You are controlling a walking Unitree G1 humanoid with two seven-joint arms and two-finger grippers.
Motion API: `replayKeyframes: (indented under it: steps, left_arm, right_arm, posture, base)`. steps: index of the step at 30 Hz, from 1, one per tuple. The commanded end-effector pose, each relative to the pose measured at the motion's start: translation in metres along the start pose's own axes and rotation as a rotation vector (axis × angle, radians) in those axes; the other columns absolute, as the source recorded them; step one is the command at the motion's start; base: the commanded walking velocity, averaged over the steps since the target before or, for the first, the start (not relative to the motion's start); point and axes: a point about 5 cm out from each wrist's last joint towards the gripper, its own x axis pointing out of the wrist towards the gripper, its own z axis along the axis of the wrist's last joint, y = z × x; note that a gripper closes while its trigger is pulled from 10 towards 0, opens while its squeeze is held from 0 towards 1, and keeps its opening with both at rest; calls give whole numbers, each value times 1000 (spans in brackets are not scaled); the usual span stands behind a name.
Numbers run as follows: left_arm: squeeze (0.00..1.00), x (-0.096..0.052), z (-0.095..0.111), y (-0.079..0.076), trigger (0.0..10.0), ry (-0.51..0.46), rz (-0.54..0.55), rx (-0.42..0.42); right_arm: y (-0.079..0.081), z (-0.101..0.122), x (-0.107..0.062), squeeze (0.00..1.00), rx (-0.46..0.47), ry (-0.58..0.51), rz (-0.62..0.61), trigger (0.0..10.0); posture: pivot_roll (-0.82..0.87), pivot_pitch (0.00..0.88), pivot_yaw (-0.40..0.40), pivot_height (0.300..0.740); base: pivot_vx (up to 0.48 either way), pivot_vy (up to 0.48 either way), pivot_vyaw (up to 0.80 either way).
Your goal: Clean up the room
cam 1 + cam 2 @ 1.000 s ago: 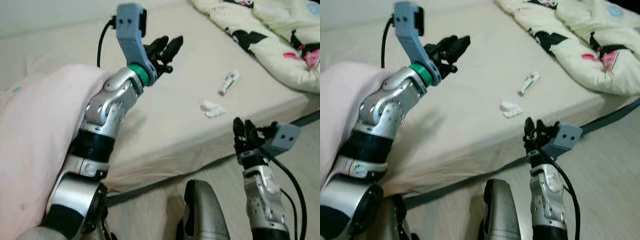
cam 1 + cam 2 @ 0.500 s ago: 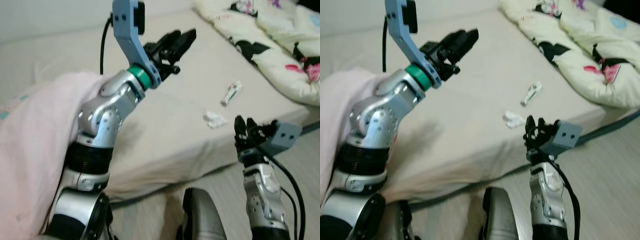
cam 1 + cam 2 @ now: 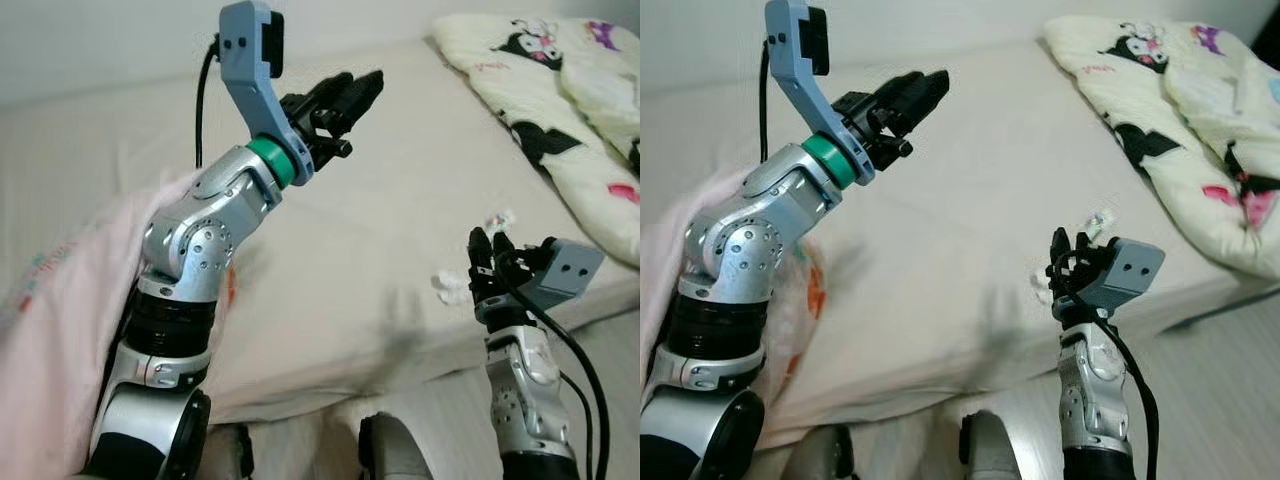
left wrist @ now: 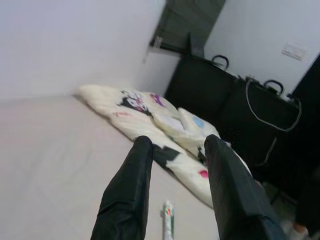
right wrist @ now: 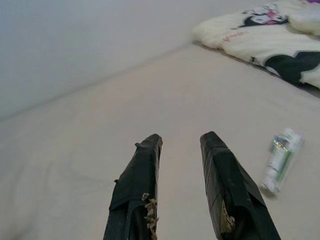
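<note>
Since a second ago the view has swung; left gripper (image 3: 352,92) stays raised over the bed (image 3: 420,200), fingers parted, nothing held. Right gripper (image 3: 489,256), fingers apart and unloaded, is seen at the bed edge, beside a small tube (image 5: 281,159) and crumpled tissue (image 3: 447,284).

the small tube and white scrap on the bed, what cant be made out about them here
- Tube: label print too small and blurred in the right wrist view; in the left eye view the right hand covers most of it.
- White scrap: partly behind that hand, material unclear.
- Left wrist view: tube cut off by the picture's edge.
</note>
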Motion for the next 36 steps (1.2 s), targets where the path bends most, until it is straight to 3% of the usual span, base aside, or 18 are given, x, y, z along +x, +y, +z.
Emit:
replayKeyframes:
  steps: [1, 13, 14, 16, 17, 20, 24, 27, 28, 30, 32, 33, 35, 36]
  left_arm:
    - [0, -4, 2, 1, 10000, -3, 5, 11]
    - [0, -11, 6, 8, 10000, 22, 41, 73]
    - [0, -12, 1, 18, 10000, 89, 115, 159]
    - [0, -13, -4, 26, 10000, 137, 170, 206]
    - [0, -15, -12, 37, 10000, 195, 243, 293]
    - [0, -19, -19, 47, 10000, 241, 299, 356]
    - [0, -54, -66, 98, 10000, 466, 595, 432]
    - [0, -61, -72, 105, 10000, 495, 636, 449]
    - [0, -74, -85, 117, 10000, 549, 705, 400]
    - [0, -102, -109, 134, 10000, 661, 778, 403]
    - [0, -122, -128, 138, 10000, 788, 743, 453]
    - [0, -136, -140, 137, 10000, 861, 709, 441]
    - [0, -136, -140, 137, 10000, 861, 709, 441]
    - [0, -146, -148, 137, 10000, 908, 687, 427]
  right_arm:
    - [-2, -5, -3, 0, -5, 15, -10, 10000]
    - [-5, -9, -6, 0, -5, 35, -17, 10000]
    - [-6, -13, -7, 0, 9, 55, -30, 10000]
    - [-6, -15, -7, 0, 25, 61, -32, 10000]
    - [-6, -17, -8, 0, 39, 77, -33, 10000]
    - [-5, -20, -9, 0, 46, 87, -32, 10000]
    - [-2, -32, -16, 0, 127, 136, -26, 10000]
    - [-1, -34, -18, 0, 137, 144, -26, 10000]
    - [-1, -37, -20, 0, 137, 155, -20, 10000]
    - [-2, -42, -24, 0, 127, 174, -17, 10000]
    - [-2, -45, -27, 0, 125, 187, -19, 10000]
    - [-2, -47, -29, 0, 125, 195, -18, 10000]
    - [-2, -47, -29, 0, 125, 195, -18, 10000]
    - [-2, -48, -30, 0, 125, 201, -18, 10000]
  posture:
    - [-29, 141, 63, 695]
    - [-26, 141, 62, 730]
    - [-26, 141, 62, 739]
    - [-26, 141, 62, 739]
    - [-26, 141, 62, 739]
    - [-26, 141, 62, 739]
    - [-19, 141, 73, 739]
    - [-19, 141, 73, 739]
    - [-20, 143, 75, 739]
    - [-20, 143, 75, 739]
    - [-21, 145, 75, 739]
    - [-16, 149, 77, 739]
    - [-16, 149, 77, 739]
    - [-16, 149, 77, 739]
  base:
    - [0, 0, 0]
    - [0, 0, 0]
    - [0, 0, 0]
    - [0, 0, 0]
    - [0, 0, 0]
    - [0, 0, 0]
    - [0, 0, 0]
    - [0, 0, 0]
    - [0, 0, 0]
    - [0, 0, 0]
    - [0, 0, 0]
    - [0, 0, 0]
    - [0, 0, 0]
    - [0, 0, 0]
